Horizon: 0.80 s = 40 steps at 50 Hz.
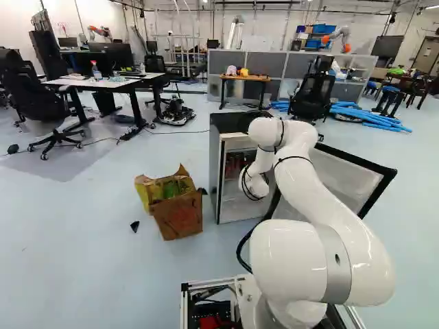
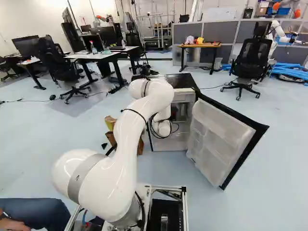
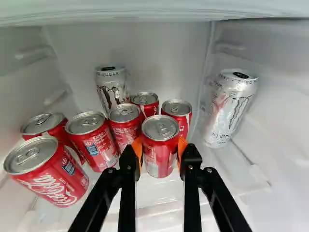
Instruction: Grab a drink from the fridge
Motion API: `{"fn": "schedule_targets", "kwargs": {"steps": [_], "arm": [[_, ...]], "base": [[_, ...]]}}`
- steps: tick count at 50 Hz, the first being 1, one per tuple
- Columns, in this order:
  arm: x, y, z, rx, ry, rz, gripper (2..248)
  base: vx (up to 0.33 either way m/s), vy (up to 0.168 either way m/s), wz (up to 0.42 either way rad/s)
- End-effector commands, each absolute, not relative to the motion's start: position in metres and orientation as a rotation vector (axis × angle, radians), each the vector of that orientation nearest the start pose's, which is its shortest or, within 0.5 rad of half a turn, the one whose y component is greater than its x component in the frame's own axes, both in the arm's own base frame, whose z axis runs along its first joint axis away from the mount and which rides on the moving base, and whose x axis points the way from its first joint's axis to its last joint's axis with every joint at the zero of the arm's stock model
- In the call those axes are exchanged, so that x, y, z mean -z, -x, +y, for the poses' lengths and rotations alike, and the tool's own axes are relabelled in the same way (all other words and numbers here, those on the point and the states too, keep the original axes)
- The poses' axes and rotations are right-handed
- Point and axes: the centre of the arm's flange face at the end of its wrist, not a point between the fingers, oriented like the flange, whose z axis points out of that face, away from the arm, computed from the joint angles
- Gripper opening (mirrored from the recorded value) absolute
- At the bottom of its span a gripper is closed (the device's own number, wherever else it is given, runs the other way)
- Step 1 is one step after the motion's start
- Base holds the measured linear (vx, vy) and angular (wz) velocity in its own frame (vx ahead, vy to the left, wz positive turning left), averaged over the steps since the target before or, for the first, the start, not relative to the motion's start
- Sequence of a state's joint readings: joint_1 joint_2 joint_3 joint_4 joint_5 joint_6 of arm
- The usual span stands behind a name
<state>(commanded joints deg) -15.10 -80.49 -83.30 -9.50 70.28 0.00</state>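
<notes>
White arm (image 1: 329, 233) rises in front of the fridge (image 1: 215, 164), its outer end reaching into the fridge's open front. The fridge's door (image 2: 219, 139) hangs wide open, on the right of the fridge in both base views. A torn cardboard box (image 1: 180, 216) sits on the floor to the left of the fridge in the left base view, with a small black piece (image 1: 134, 225) beyond it from the fridge. Inside the fridge, between its side walls, the tool (image 3: 160, 151) pinches a red soda can (image 3: 160, 128) upright, one orange pad on each side. More red soda cans (image 3: 48, 174) stand inside the fridge, from the pinched one across to one side wall and behind it; a tall silver drink can (image 3: 112, 89) is near the fridge's back wall, and another silver drink can (image 3: 229, 108) is by the fridge's opposite side wall. Behind the fridge in the left base view come a white bench (image 1: 96, 83) and a black office chair (image 1: 38, 103), both off to its left, and another office chair (image 1: 314, 92), behind and right of it. Farther behind the fridge are a wooden bench (image 1: 245, 78) and blue tubes (image 1: 384, 121), these off to its right, then grey partitions (image 1: 266, 63).
</notes>
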Motion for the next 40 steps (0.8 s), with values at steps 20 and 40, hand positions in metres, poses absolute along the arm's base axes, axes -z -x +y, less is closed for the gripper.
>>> {"fn": "schedule_targets", "kwargs": {"steps": [20, 40], "arm": [[0.008, -0.600, -0.149, 1.851, 2.608, 0.130, 92], [-0.018, -0.567, -0.141, 1.780, 2.647, 0.142, 92]], "base": [[0.000, 0.000, 0.000], [0.000, 0.000, 0.000]]}}
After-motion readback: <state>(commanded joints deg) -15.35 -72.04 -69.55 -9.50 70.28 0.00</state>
